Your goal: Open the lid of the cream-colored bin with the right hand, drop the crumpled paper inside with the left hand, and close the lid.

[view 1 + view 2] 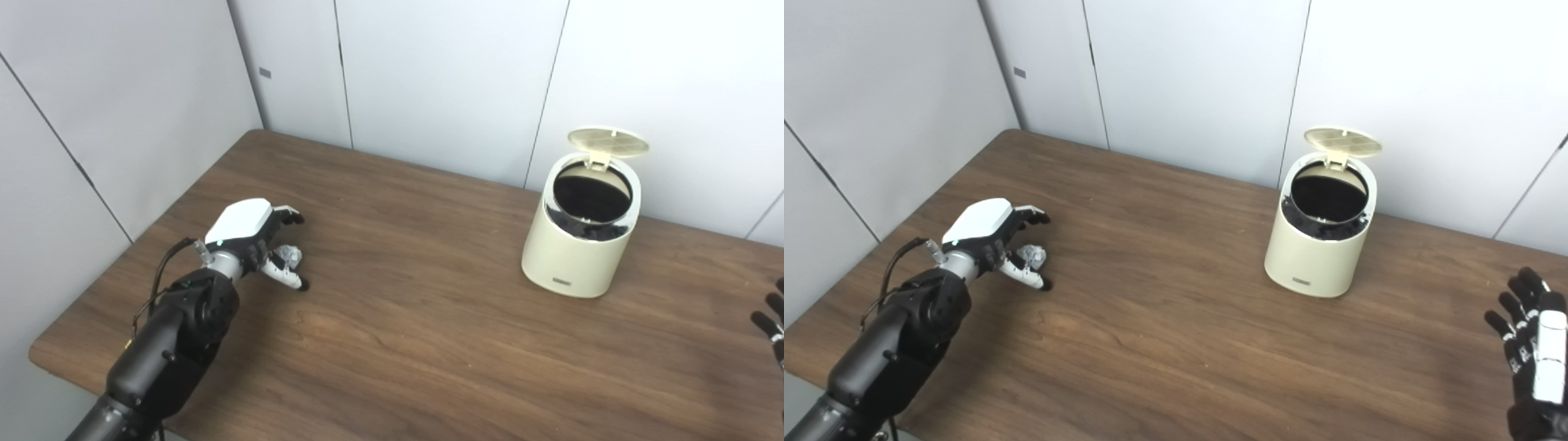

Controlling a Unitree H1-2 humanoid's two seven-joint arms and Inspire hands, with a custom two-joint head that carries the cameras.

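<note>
Wooden table (429,343): crumpled paper (290,255) half-hidden under left hand (248,229), fingers (288,278) loosely cupped around it.

A dark wood-grain table (429,318) is standing in a corner, its rounded edges meeting pale grey panelled walls (441,73). Thin vertical seams are dividing the panels. Even, diffuse light is falling across the tabletop.
</note>
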